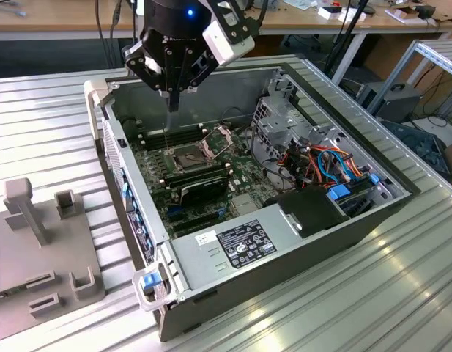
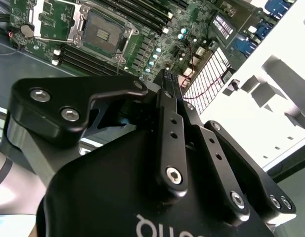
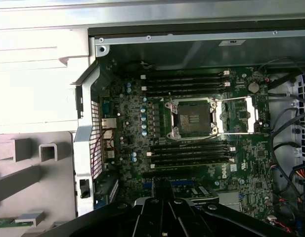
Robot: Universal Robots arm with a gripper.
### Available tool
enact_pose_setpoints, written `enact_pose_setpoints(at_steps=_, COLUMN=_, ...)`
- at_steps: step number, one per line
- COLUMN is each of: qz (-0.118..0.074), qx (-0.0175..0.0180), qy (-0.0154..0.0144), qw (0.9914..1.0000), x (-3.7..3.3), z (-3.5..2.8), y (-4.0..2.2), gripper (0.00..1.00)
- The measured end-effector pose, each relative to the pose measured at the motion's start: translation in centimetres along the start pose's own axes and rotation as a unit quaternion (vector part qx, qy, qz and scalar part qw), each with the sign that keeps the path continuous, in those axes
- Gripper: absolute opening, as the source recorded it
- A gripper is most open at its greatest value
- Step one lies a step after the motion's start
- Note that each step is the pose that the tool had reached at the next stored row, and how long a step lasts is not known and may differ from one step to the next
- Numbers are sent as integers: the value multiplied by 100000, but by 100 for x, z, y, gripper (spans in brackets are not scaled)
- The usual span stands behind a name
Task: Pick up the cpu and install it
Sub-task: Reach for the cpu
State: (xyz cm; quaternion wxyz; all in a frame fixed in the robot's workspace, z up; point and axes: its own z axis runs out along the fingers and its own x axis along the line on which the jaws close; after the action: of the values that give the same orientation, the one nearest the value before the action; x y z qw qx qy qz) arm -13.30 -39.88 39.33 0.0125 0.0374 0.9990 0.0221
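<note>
Hardware lies bared on the ribbed counter [image 1: 50,132]: a lidless case [image 1: 284,275] with its board [image 3: 251,158] face up. In the exterior view the claw [image 1: 173,106] hangs over the case's far corner, toward the exterior view's left. Its tip points down above the memory slots [image 1: 154,138] and is well clear of the board. Its fingers [image 2: 164,113] look clenched, with barely a slit between them. The cpu is not pinched edge-on in that slit. In the first wrist view the socket [image 3: 193,118] sits mid-board between two banks of slots, its dark pin field exposed. Its metal frame [image 3: 236,116] is swung open to one side. A grey fixture [image 1: 35,242] with posts and slots rests on the counter just beside the case, at the exterior view's left. A labelled power supply [image 1: 240,246] occupies the case's near end, with orange and blue cables [image 1: 332,165] near it.
</note>
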Motion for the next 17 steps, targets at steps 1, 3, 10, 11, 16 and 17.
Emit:
enact_pose_setpoints(at_steps=1, qz=-6, qx=3, qy=2, qw=100000, x=1, z=0, y=0, gripper=11)
enact_pose_setpoints(at_steps=3, qz=2, qx=3, qy=1, qw=100000, x=4, z=0, y=0, gripper=11)
enact_pose_setpoints(at_steps=10, qz=8, qx=0, qy=0, qw=100000, x=7, z=0, y=0, gripper=11)
enact_pose_setpoints(at_steps=11, qz=12, qx=6, qy=3, qw=100000, x=11, z=-1, y=-1, gripper=11)
enact_pose_setpoints(at_steps=16, qz=0, qx=6, qy=3, qw=100000, x=54, z=-2, y=-4, gripper=11)
enact_pose_setpoints(at_steps=17, qz=0, qx=4, qy=0, qw=100000, x=74, z=-2, y=-6, gripper=11)
